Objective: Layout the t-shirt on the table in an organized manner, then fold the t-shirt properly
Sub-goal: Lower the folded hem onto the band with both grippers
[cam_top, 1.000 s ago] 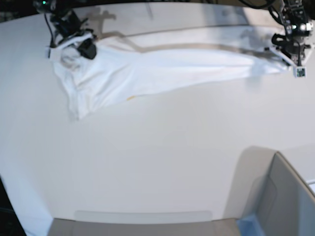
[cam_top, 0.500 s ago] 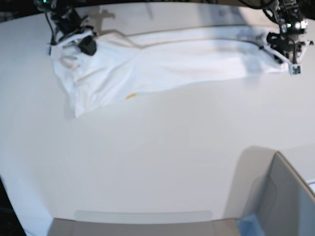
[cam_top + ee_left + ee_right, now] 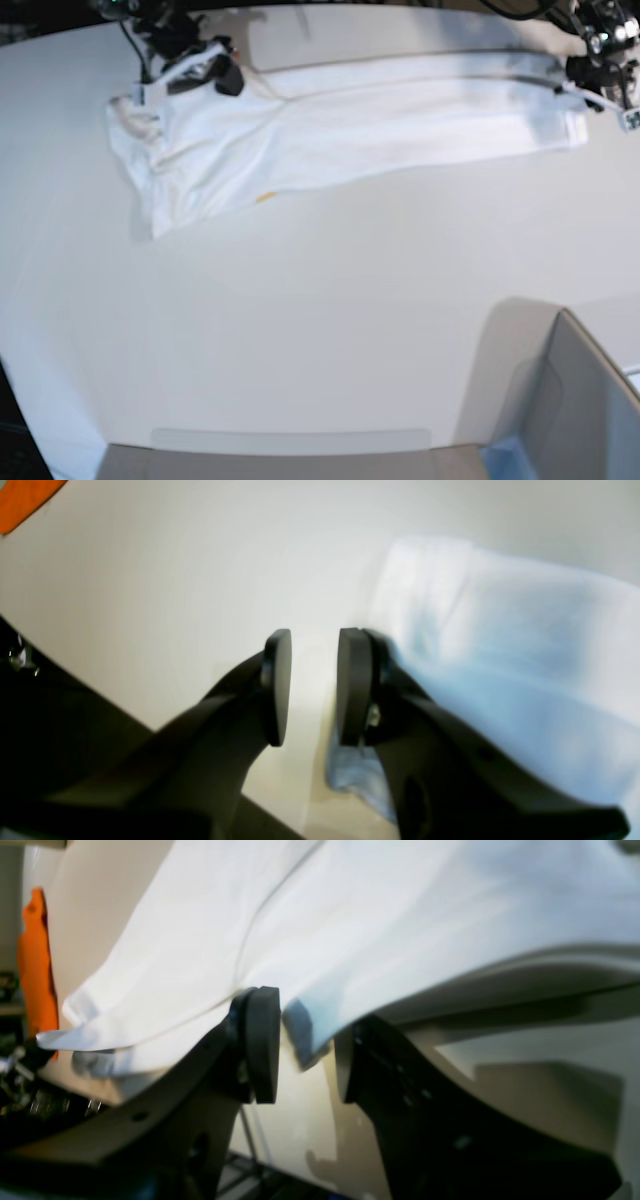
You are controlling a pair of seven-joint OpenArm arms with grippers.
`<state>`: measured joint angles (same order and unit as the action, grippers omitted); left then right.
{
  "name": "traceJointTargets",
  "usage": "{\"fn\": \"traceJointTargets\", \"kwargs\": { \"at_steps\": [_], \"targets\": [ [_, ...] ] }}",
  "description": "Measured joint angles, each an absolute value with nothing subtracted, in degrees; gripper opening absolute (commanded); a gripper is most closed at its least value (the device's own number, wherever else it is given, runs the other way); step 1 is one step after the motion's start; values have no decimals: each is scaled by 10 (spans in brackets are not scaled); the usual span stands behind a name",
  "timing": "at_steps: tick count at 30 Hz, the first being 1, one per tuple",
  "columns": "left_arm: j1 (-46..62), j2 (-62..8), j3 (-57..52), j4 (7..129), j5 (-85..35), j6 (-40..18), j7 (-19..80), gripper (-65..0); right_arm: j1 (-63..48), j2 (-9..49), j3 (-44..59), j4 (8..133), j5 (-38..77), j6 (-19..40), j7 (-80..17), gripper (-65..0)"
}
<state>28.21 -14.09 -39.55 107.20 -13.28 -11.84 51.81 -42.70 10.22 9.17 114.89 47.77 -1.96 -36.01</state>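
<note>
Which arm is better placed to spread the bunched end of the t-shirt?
Probably right. The t-shirt is bunched on its side, and a cloth edge hangs between the open jaws of the right gripper. The left gripper is open over bare table, cloth beside it.

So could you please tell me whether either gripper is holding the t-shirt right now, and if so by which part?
Nothing is held. The left gripper stands open with bare table between its pads, and the right gripper stands open around a loose edge of the t-shirt.
</note>
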Motion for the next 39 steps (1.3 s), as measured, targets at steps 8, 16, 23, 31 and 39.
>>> {"fn": "traceJointTargets", "kwargs": {
  "at_steps": [8, 16, 23, 31, 39],
  "targets": [
    [281, -139, -409, 1074, -133, -118, 568, -480, -421, 119, -10, 1150, 401, -20, -360, -462],
    [232, -111, -390, 1155, -140, -127, 564, -480, -347, 156, -85, 1166, 359, -19, -358, -462],
    [234, -114, -271, 1153, -138, -128, 569, -480, -294, 166, -103, 1166, 335, -18, -358, -462],
    [241, -119, -247, 1072, -131, -121, 569, -480, -220, 159, -101, 1078, 244, -17, -359, -462],
    [209, -146, -246, 955, -150, -129, 500, -480, -202, 154, -20, 1001, 257, 1, -316, -462]
  ]
}}
